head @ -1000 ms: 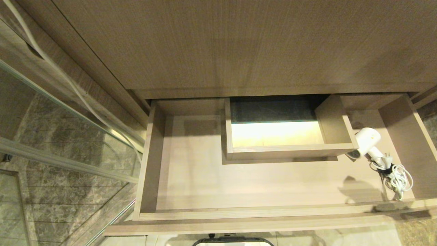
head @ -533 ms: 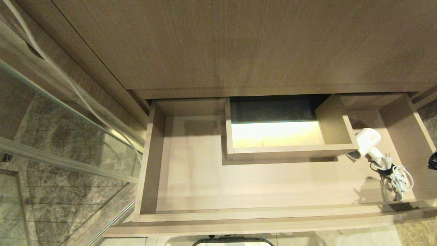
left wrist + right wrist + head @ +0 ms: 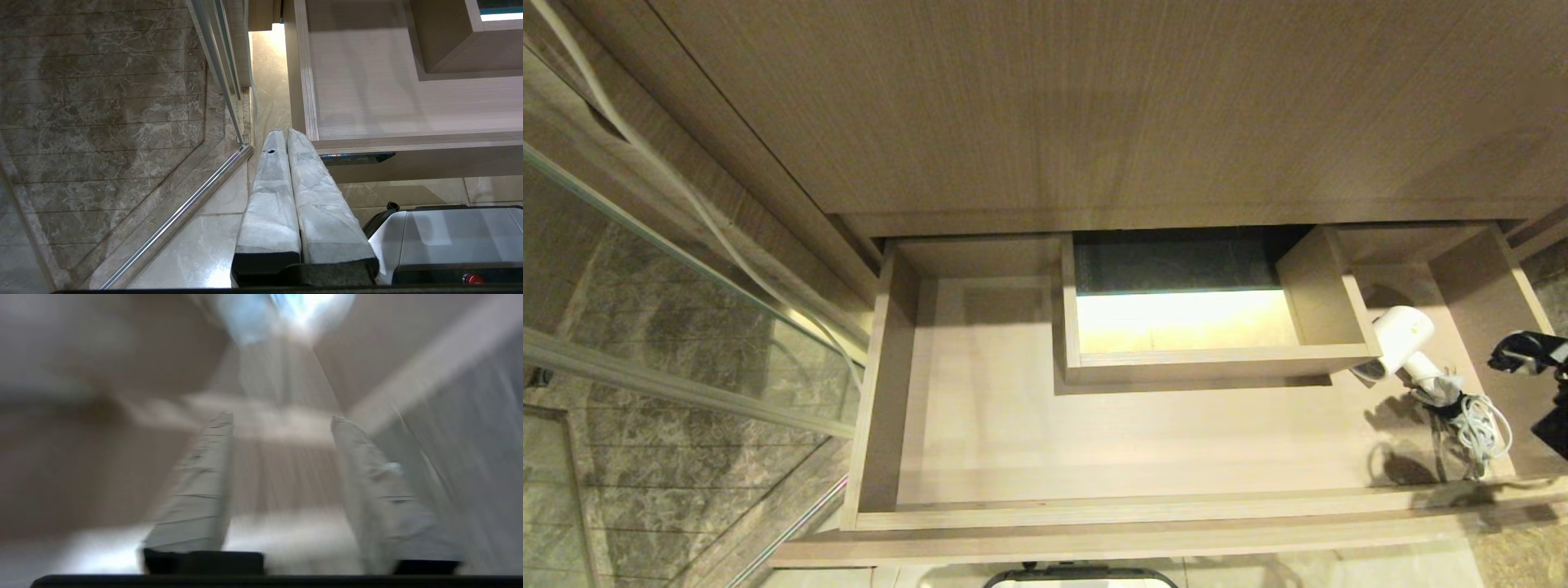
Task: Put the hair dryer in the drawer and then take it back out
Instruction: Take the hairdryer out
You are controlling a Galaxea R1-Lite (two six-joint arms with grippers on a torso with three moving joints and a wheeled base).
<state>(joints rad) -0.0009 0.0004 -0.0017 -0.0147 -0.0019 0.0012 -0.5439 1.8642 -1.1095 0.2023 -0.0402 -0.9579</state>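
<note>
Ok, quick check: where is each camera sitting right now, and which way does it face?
Head view: high up, looking down into the open drawer holding the hair dryer; the right end effector enters at the right edge.
Left wrist view: behind the shut left end effector, facing the floor beside the drawer's corner.
Right wrist view: behind the open right end effector, facing blurred wood panels.
Shared: head and left wrist views both show the drawer's boxed cut-out.

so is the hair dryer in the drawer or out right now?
In. The hair dryer lies on the floor of the open drawer, at its right end beside the boxed cut-out, its cord bundled alongside.
</note>
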